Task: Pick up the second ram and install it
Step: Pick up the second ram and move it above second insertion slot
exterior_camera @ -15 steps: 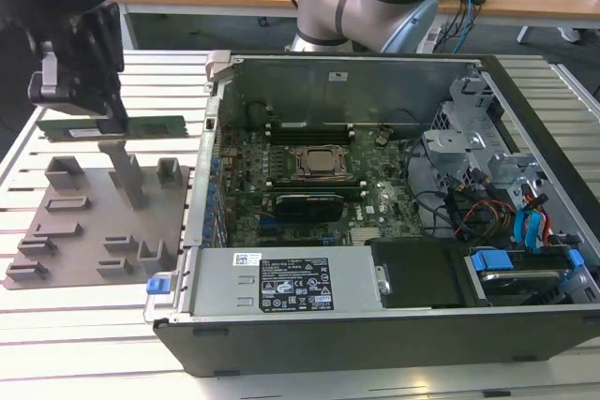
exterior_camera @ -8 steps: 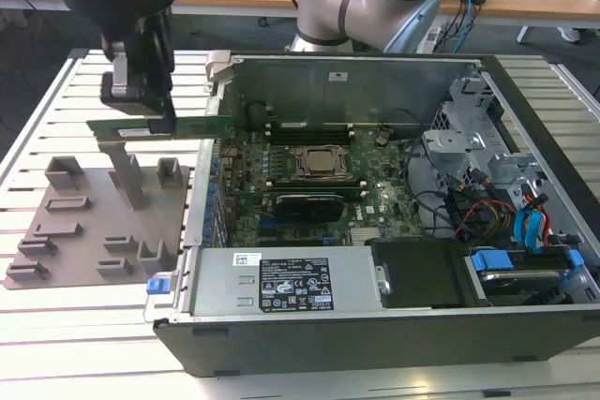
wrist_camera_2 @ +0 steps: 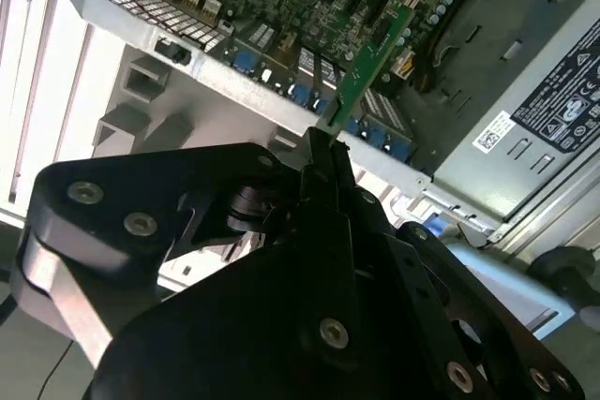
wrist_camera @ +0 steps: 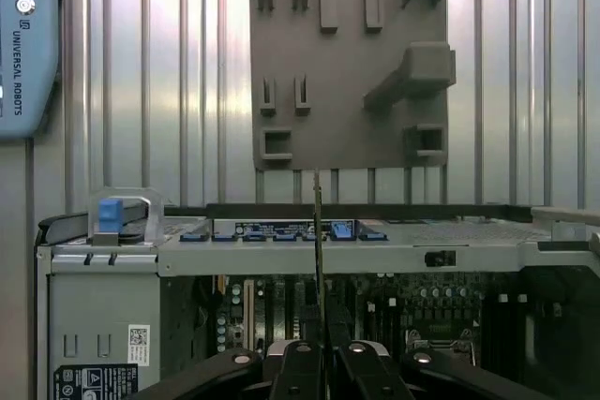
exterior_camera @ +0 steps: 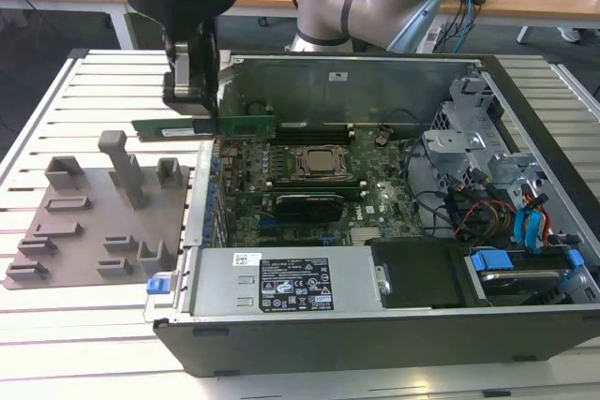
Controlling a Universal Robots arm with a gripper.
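Your gripper (exterior_camera: 195, 105) is pinching the second ram (exterior_camera: 204, 125) by its upper edge, with the fingers drawn narrow onto the board near its middle. The stick is hanging below the fingers, in the air over the computer case (exterior_camera: 375, 334) at its wall on the exterior view's left. Its long axis is running level from that view's left to its right. The motherboard (exterior_camera: 375, 203) is lying lower, toward the right. The ram is showing as a slim green board.

Open computer case (exterior_camera: 375, 344), grey fixture plate (exterior_camera: 89, 231), slatted table (exterior_camera: 75, 325), CPU socket (exterior_camera: 321, 164)
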